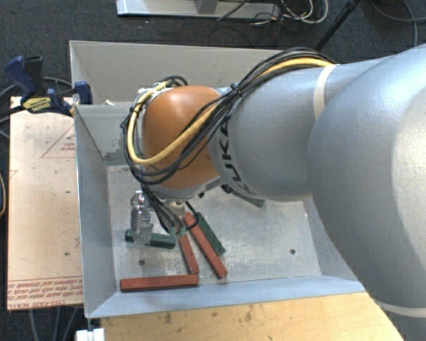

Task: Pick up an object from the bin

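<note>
Pincer hangs low in the grey bin's left part, grip state unclear, just above a short dark-green bar lying left to right.

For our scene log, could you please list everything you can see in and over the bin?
bin: one, grey metal, middle of the view
long bar: one, red-brown, flat along the near wall
left slanted bar: one, red-brown, mid-floor, its lower end near the long bar
right slanted bar: one, red-brown, just right of the left slanted bar
short strip: one, dark green, on the left floor at the pincer's tip
slanted strip: one, dark green, alongside the right slanted bar
arm: one, grey, reaching in from the right
wrist cover: one, orange
cables: a bundle, black and yellow, across the wrist cover
pincer: one, metal grey, low over the left floor
</note>
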Motion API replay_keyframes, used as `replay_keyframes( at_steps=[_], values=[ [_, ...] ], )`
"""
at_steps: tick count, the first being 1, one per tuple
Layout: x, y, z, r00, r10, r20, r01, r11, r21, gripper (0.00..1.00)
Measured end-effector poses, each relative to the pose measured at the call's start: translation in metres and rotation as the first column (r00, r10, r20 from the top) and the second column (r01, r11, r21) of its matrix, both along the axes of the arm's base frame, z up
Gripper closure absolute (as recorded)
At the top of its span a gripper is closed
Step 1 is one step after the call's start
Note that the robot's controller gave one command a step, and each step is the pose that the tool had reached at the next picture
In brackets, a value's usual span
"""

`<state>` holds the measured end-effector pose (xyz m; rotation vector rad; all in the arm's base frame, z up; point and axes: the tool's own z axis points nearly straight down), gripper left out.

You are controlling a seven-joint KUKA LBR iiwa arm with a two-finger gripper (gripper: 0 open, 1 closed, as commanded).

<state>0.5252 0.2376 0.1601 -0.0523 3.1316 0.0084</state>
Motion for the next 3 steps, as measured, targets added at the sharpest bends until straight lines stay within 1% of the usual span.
replay_keyframes(
  at_steps=[1,2,3],
  values=[
    [-0.011,-0.004,-0.005,0.995,0.099,-0.01,-0.099,0.995,-0.005,1.0],
    [-0.011,-0.004,-0.005,0.995,0.098,-0.009,-0.098,0.995,-0.005,0.0],
    [-0.008,-0.023,-0.093,0.988,0.154,-0.015,-0.154,0.988,-0.005,0.0]
  ],
)
